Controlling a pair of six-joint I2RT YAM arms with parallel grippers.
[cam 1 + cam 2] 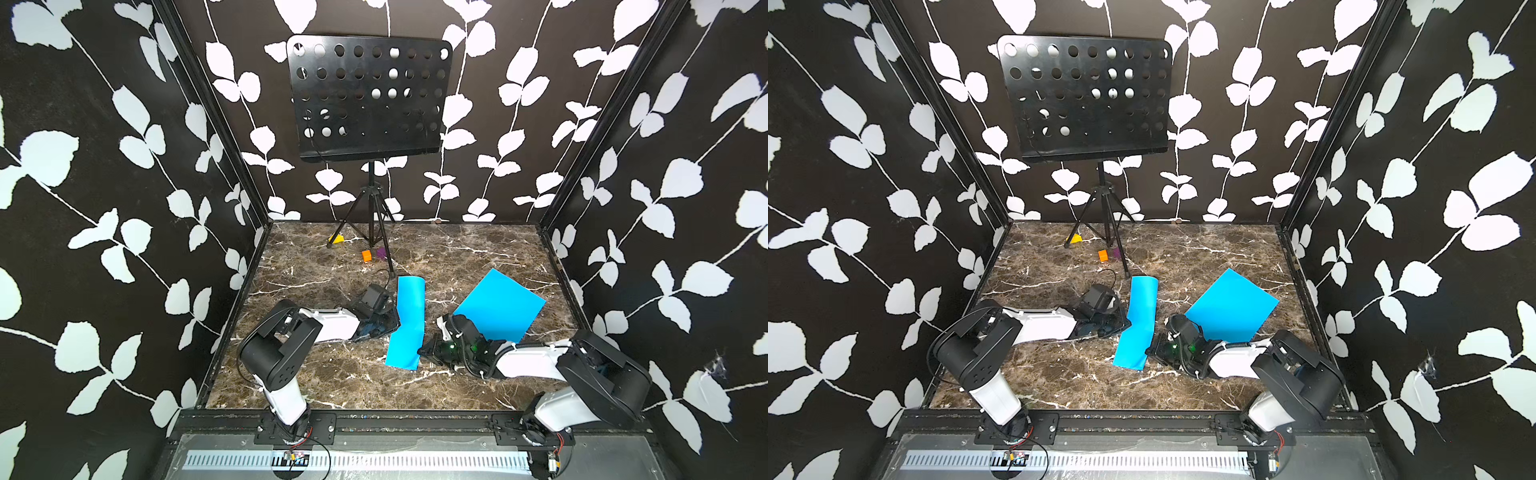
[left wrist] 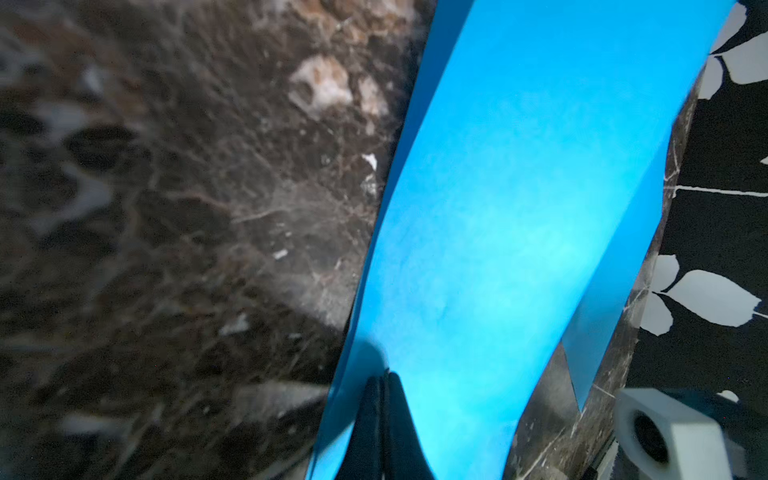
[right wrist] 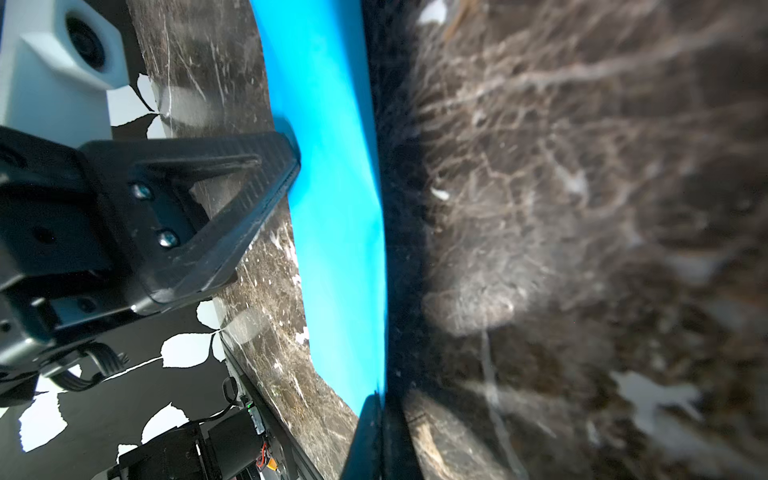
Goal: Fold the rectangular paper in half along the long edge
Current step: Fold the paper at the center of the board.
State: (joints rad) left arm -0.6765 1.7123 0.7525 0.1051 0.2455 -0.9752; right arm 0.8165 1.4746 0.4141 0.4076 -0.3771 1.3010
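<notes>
1. Marbled brown bench (image 1: 332,374) inside a booth with black leaf-print walls (image 1: 83,208).
2. Paper (image 1: 406,322) (image 1: 1138,322) is blue and doubled over lengthwise into a narrow strip. It sits mid-bench, running front to back between the two hands. The far end curls up in an open loop, there is a kink about halfway along, and the near end lies flatter.
3. Left hand (image 1: 395,324) (image 1: 1126,324) has its fingers pressed together, pressing on the paper near its left edge at the kink. The left wrist view shows dark fingertips (image 2: 395,415) closed with blue on both sides.
4. Right hand (image 1: 420,351) (image 1: 1148,351) also has its fingers pressed together, pinching the paper's right edge near the front end. In the right wrist view the strip runs straight into the closed tips (image 3: 365,432).
5. Blue sheet (image 1: 500,305) (image 1: 1231,307) lies flat and unfolded to the right of the paper, apart from it. Its near corner is hidden behind the right arm.
6. Music stand (image 1: 365,95) is at the back, with its tripod on the bench.
7. By the tripod feet are a yellow piece (image 1: 336,239), an orange block (image 1: 366,255) and a purple piece (image 1: 381,251). They are too small to tell their shapes.
</notes>
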